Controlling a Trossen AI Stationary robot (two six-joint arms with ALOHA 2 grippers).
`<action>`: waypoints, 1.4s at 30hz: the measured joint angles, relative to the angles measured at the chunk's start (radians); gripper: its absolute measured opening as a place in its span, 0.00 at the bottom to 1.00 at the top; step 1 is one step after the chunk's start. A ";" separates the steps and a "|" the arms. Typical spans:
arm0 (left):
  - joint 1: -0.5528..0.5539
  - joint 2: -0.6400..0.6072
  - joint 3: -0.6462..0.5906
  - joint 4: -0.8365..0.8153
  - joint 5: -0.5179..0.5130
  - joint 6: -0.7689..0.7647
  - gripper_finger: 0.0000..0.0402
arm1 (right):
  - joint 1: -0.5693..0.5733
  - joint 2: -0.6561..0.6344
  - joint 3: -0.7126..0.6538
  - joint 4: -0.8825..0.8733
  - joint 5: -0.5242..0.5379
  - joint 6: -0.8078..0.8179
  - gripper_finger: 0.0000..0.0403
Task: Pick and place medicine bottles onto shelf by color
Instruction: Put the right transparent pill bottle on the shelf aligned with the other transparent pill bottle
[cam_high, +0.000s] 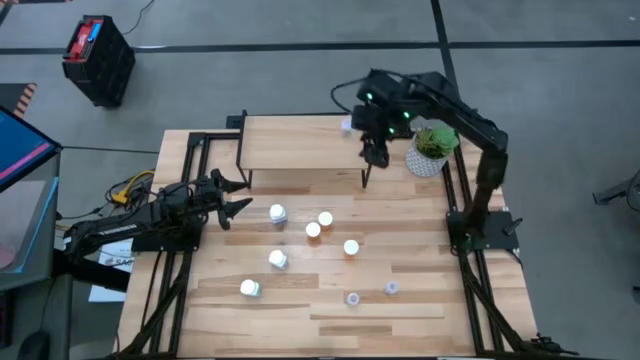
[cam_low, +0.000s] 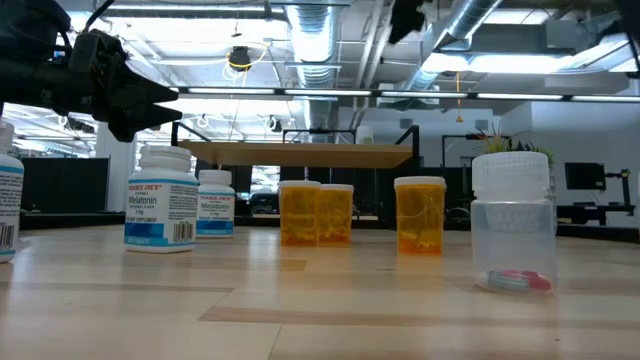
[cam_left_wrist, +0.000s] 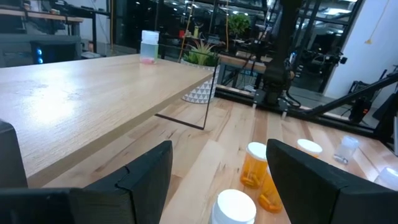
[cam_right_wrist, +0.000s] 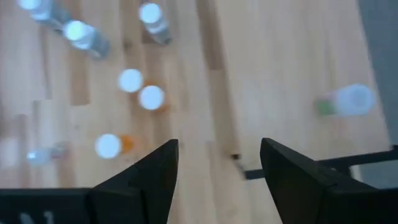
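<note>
Clear bottle (cam_high: 347, 125) on shelf (cam_high: 300, 140) corner, plant pot (cam_high: 430, 152) just beside.

I read "TRADER JOE'S" and "Melatonin" on the white bottle (cam_low: 160, 198) left of the orange bottles (cam_low: 317, 213) | second white bottle (cam_low: 214, 204) just behind it: "Melatonin" too | third label at left edge: can't read | nothing else legible

Grey floor (cam_high: 560, 40) with a black crate (cam_high: 98, 60); ceiling ducts (cam_low: 310, 25) overhead (strip lights on).
</note>
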 joint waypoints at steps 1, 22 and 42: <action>0.000 0.000 0.000 -0.003 0.000 0.000 0.62 | 0.026 -0.025 -0.023 -0.004 0.000 0.027 0.62; 0.000 0.000 0.000 -0.016 0.001 0.000 0.62 | 0.770 -0.351 -0.699 0.169 0.299 0.810 0.62; 0.000 0.000 0.000 -0.016 0.000 -0.007 0.62 | 1.086 -0.322 -1.073 0.542 0.434 1.081 0.62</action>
